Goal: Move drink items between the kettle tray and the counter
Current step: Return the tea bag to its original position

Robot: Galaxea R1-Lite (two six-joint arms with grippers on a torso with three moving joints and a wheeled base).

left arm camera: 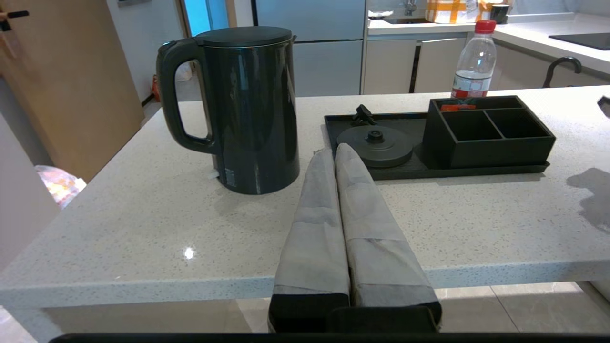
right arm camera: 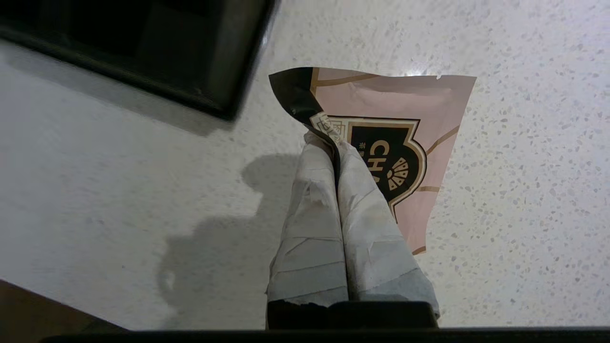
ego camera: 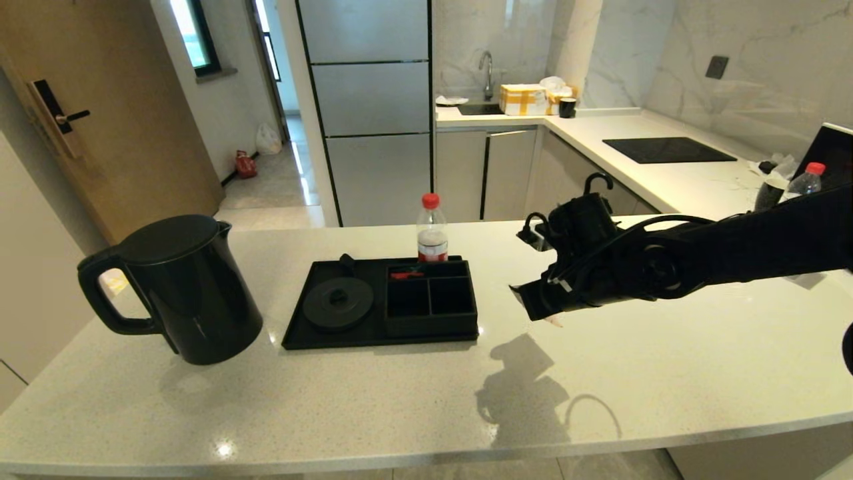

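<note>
I see the wide pale speckled stone worktop (ego camera: 400,393) carrying everything. On my left side of it stands the tall matte-black electric kettle (ego camera: 180,287), upright with its lid on and its loop handle turned outward, well apart from its base. Beside it lies the flat black rectangular plastic tray (ego camera: 373,337), with the bare round base disc (ego camera: 338,303) at one end and the square walled compartments (ego camera: 430,297) at the other; a small red item (ego camera: 406,274) sits in the far compartment. A clear red-capped bottle (ego camera: 432,230) stands just behind the tray. My right pincer (right arm camera: 336,143) hangs over the worktop just beside the tray, its 2 taped fingers (right arm camera: 367,214) pressed together on a corner of the small pink flat sachet with the dark logo (right arm camera: 405,124). My left pincer (left arm camera: 336,152) is held back at the worktop's near edge, fingers closed on nothing.
</note>
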